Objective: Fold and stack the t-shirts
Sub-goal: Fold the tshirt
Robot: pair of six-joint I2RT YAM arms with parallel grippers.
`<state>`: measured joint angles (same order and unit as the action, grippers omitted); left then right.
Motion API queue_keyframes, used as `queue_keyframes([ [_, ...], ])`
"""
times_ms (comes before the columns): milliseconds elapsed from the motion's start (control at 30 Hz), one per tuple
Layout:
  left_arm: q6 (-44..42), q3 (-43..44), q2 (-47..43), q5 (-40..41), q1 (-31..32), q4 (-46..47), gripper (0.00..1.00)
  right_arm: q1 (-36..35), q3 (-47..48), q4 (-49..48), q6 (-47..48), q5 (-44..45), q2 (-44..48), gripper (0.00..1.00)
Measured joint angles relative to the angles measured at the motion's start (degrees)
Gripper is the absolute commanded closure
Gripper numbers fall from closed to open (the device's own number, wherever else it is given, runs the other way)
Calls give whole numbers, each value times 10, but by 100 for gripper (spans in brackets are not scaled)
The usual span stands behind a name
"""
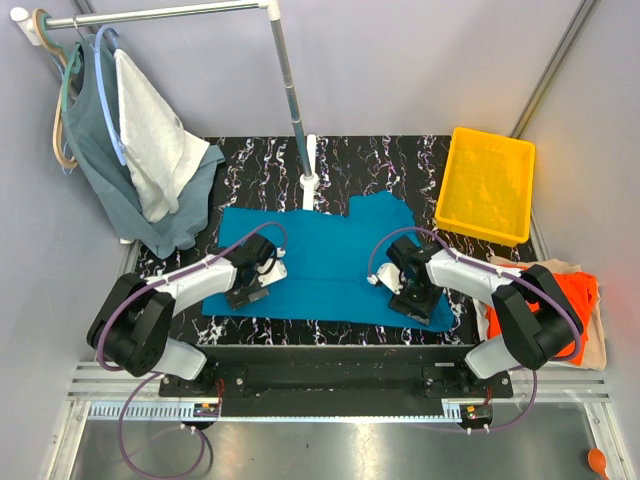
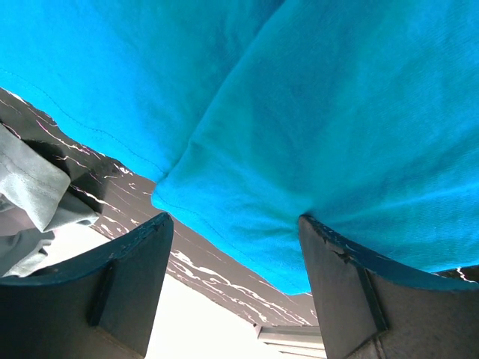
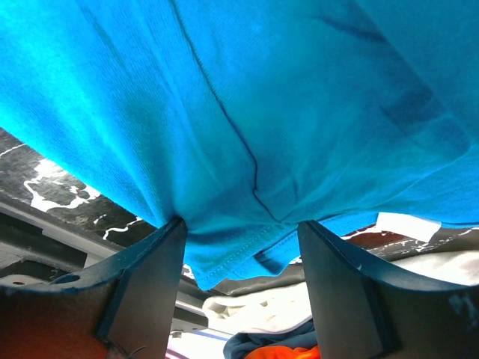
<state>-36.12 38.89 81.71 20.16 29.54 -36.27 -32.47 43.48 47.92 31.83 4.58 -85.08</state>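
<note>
Jaws agape on left gripper (image 2: pixel 233 223) and right gripper (image 3: pixel 241 224), astride teal t-shirt (image 1: pixel 330 262) hem, lower mid-frame; advise pinching together, lifting level.

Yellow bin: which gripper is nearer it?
Right. The right gripper sits at the near right corner of the teal shirt, on the same side as the yellow bin; the left gripper sits at the shirt's left edge.
</note>
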Motion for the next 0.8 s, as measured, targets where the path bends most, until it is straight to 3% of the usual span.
queue_keyframes([
  [633,11,18,-22,-65,22,-122,21,-7,27,74,2,-20,57,28],
  [767,13,76,-33,-65,22,-136,16,-8,94,79,-2,2,72,28],
  [800,14,92,-39,-65,22,-134,10,-8,114,76,-4,9,73,28],
])
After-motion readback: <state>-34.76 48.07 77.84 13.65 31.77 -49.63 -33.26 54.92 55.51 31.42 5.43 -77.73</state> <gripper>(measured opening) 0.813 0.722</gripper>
